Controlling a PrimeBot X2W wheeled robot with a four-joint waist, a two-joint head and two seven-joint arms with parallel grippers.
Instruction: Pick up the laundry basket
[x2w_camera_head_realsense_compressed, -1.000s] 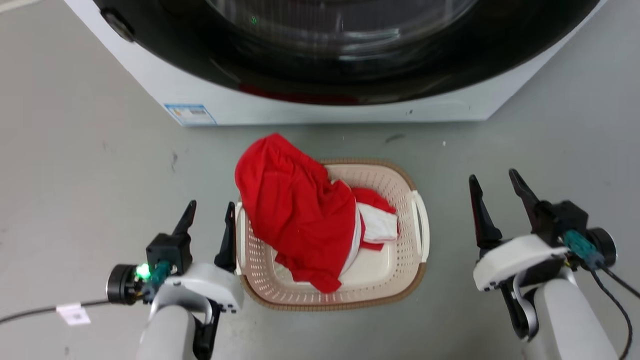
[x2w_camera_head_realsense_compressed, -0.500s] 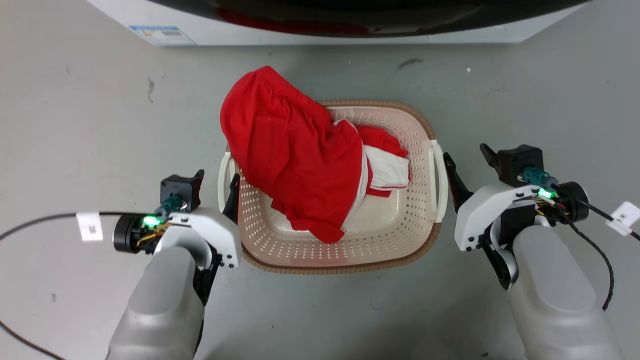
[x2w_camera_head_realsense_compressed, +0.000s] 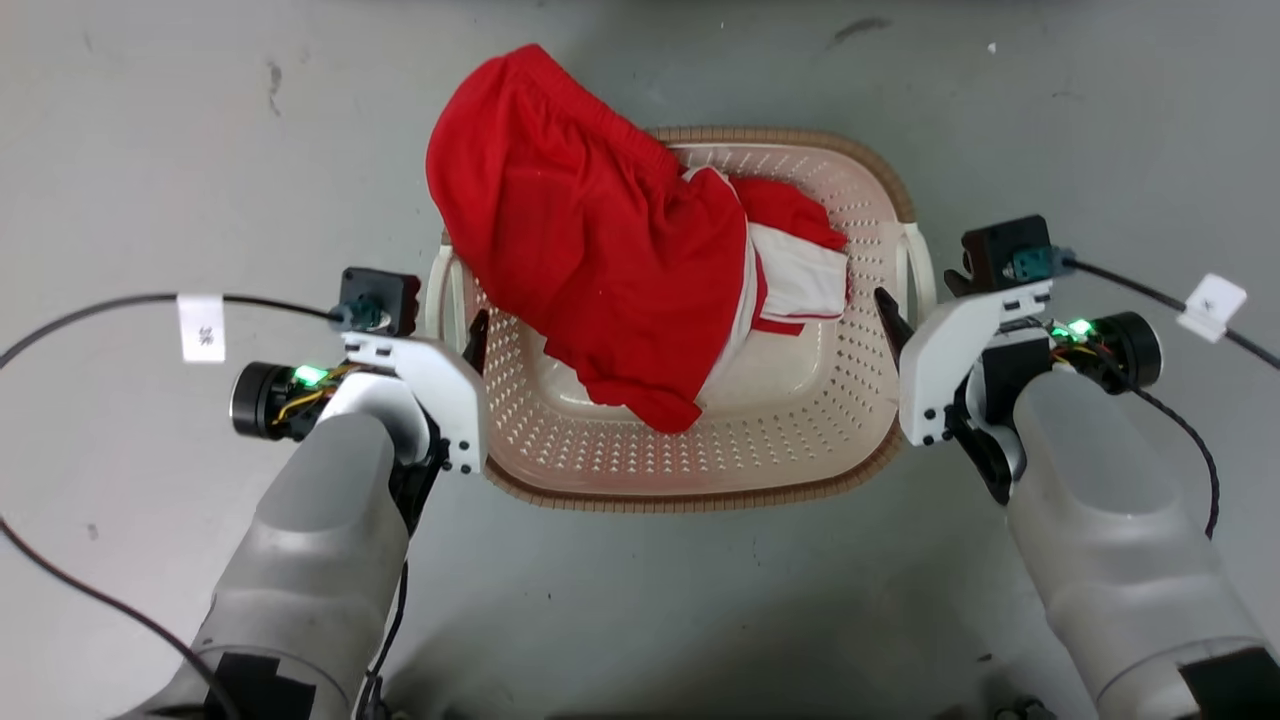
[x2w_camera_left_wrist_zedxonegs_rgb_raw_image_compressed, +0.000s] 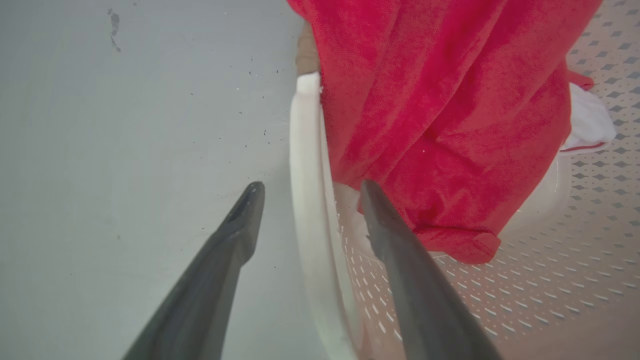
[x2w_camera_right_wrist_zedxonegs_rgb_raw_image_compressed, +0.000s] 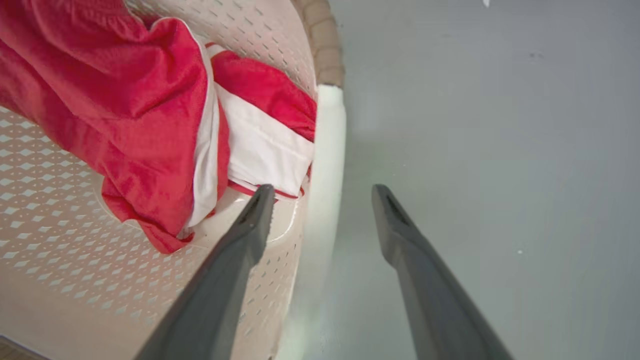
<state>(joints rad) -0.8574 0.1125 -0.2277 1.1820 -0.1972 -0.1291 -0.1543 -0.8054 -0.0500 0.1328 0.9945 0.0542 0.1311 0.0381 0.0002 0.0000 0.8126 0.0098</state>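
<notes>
Cream perforated plastic with a brown braided rim: the laundry basket (x2w_camera_head_realsense_compressed: 700, 495) sits on the grey floor (x2w_camera_head_realsense_compressed: 150, 150) squarely between my two sets of fingers. My left gripper (x2w_camera_left_wrist_zedxonegs_rgb_raw_image_compressed: 311, 185) is spread wide and holds nothing. It straddles the left white handle (x2w_camera_left_wrist_zedxonegs_rgb_raw_image_compressed: 305, 150), with one finger outside over the floor and the other inside the wall. My right gripper (x2w_camera_right_wrist_zedxonegs_rgb_raw_image_compressed: 322, 187) mirrors it across the right white handle (x2w_camera_right_wrist_zedxonegs_rgb_raw_image_compressed: 327, 130), equally open and equally empty.

I judge the step in hand to be closing on both handles. From the wrist views I cannot quite tell whether my tips have reached below the handles, so I should check that depth before I squeeze.

The red garment (x2w_camera_head_realsense_compressed: 590, 240) hangs just beside my left inner finger (x2w_camera_left_wrist_zedxonegs_rgb_raw_image_compressed: 400, 250), and the white-and-red cloth (x2w_camera_right_wrist_zedxonegs_rgb_raw_image_compressed: 265, 145) lies right at my right inner tip. I want plastic between my fingers, not fabric.

To do this well I should close both sides together, grip firmly and raise them level. The garment spills over the rim beyond my left fingertips and could slide off if the basket tips.
</notes>
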